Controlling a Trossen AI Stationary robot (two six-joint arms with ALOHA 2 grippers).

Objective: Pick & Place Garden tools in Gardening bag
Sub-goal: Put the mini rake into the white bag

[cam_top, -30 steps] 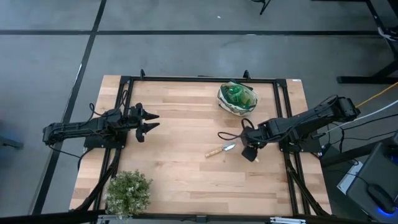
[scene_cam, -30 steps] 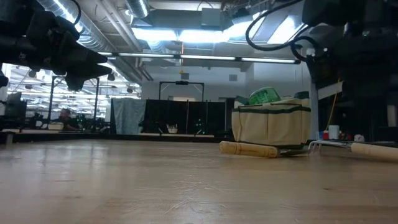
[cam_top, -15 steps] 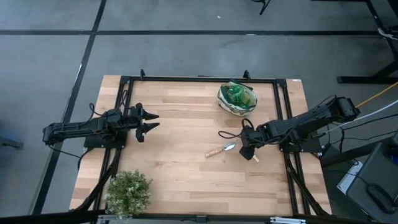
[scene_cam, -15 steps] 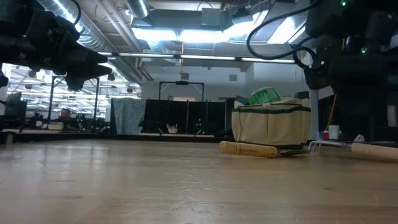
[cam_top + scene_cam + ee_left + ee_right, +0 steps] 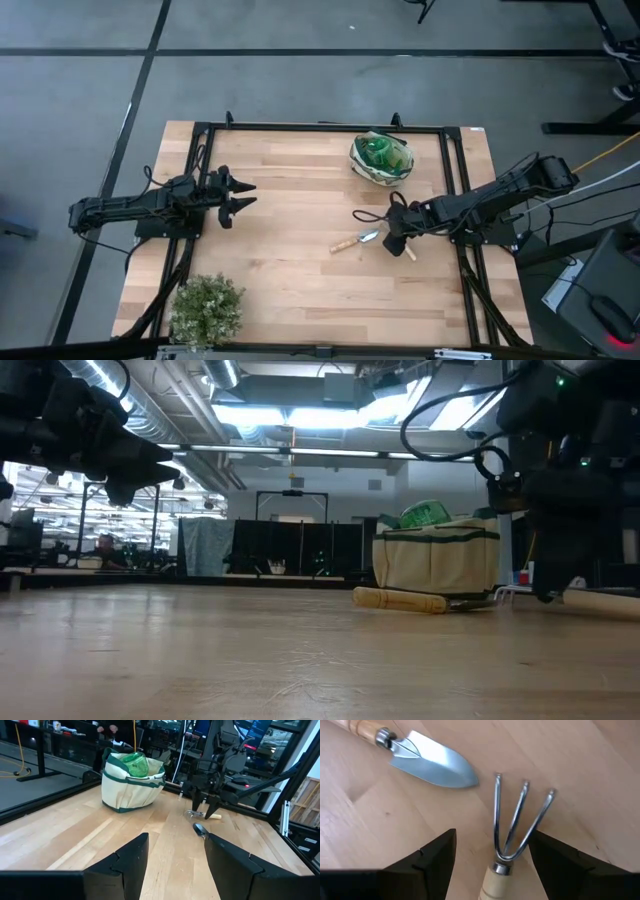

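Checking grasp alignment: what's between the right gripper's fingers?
In the right wrist view, the rake lies between the open right gripper fingers, its handle centred, prongs pointing away. The trowel lies outside.

Ceiling lights [image 5: 300, 415] are glaring brightly in the low view, leaving both arms as dark, perhaps slightly blurred silhouettes

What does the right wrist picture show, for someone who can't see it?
The right pincer hangs open over a wooden-handled three-pronged rake lying on the wooden table. A metal trowel lies close beside the rake's prongs, not touching them.
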